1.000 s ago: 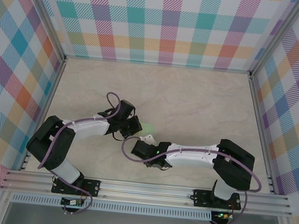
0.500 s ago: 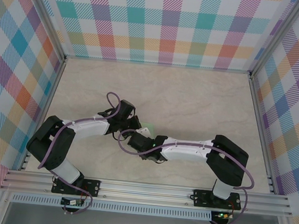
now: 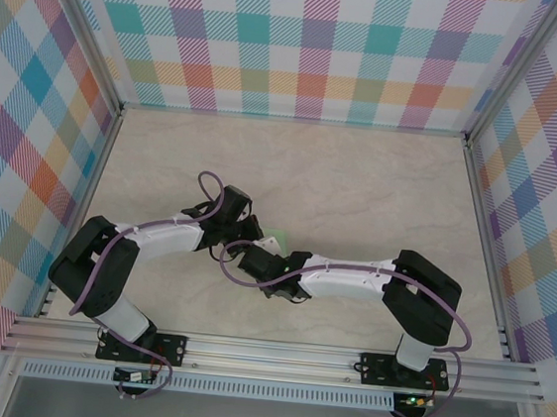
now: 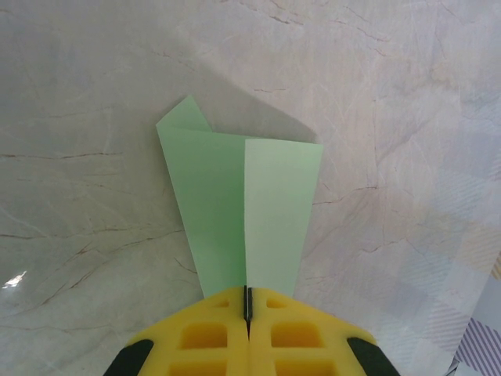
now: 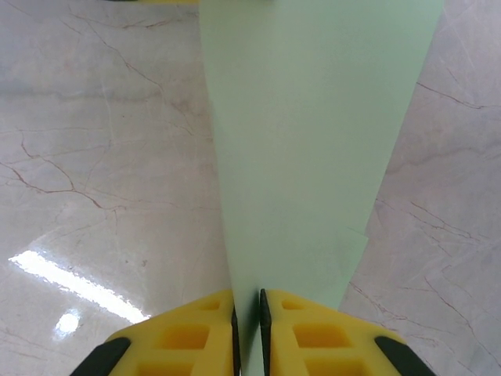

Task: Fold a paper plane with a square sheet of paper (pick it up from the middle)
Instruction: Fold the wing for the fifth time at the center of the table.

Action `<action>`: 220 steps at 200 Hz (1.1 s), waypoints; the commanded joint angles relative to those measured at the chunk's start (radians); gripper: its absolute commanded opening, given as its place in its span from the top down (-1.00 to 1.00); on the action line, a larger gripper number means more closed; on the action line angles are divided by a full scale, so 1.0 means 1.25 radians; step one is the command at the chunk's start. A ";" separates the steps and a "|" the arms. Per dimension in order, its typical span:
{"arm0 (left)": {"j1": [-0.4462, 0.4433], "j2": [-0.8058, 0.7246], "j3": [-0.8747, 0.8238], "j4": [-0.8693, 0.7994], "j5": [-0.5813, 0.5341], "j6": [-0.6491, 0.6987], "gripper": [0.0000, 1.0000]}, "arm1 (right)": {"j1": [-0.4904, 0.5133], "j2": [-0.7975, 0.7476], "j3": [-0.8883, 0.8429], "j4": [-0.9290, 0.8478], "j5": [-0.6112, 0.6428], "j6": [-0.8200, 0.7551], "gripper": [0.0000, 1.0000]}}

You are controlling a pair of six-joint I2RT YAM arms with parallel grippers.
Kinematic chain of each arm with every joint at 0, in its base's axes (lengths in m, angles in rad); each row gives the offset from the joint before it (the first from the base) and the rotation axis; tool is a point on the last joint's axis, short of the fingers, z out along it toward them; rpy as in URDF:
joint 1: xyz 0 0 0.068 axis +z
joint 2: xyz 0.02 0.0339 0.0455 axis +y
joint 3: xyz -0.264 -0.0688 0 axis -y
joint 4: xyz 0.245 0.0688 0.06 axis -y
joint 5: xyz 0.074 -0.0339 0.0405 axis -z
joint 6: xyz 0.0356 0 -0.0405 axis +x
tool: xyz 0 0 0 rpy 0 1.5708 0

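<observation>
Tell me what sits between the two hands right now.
Just the folded green paper, spanning from the left hand to the right hand. The left wrist view shows it pinched between yellow fingers, the right one between fingers not yet shut; the top view shows a green sliver where they meet.

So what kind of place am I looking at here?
Probably a robot test booth, not a home: plaid-patterned walls on an aluminium frame enclose a marble-look table, where two bolted-down arms both have their fingers around one green sheet of paper.

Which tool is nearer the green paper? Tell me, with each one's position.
Neither: both touch it. The left tool is shut on the folded green paper at one edge; the right tool has its fingers around another edge, nearly closed.
</observation>
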 commanded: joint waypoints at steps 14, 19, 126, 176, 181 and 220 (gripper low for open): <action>0.009 -0.027 0.007 -0.025 -0.003 0.016 0.94 | -0.005 -0.004 -0.004 -0.002 0.020 -0.004 0.54; 0.009 -0.028 0.008 -0.025 -0.003 0.017 0.94 | -0.006 -0.003 -0.003 -0.003 0.022 -0.003 0.54; 0.018 -0.061 -0.004 -0.037 -0.013 0.010 0.74 | -0.036 -0.051 -0.057 0.079 -0.076 -0.021 0.85; 0.047 -0.151 -0.015 -0.092 -0.055 0.017 0.09 | -0.134 -0.149 -0.175 0.238 -0.344 -0.036 0.85; 0.049 -0.160 -0.016 -0.100 -0.060 0.019 0.08 | -0.145 -0.155 -0.185 0.253 -0.372 -0.035 0.85; 0.057 -0.209 -0.027 -0.126 -0.076 0.023 0.02 | -0.211 -0.164 -0.229 0.321 -0.516 -0.023 0.84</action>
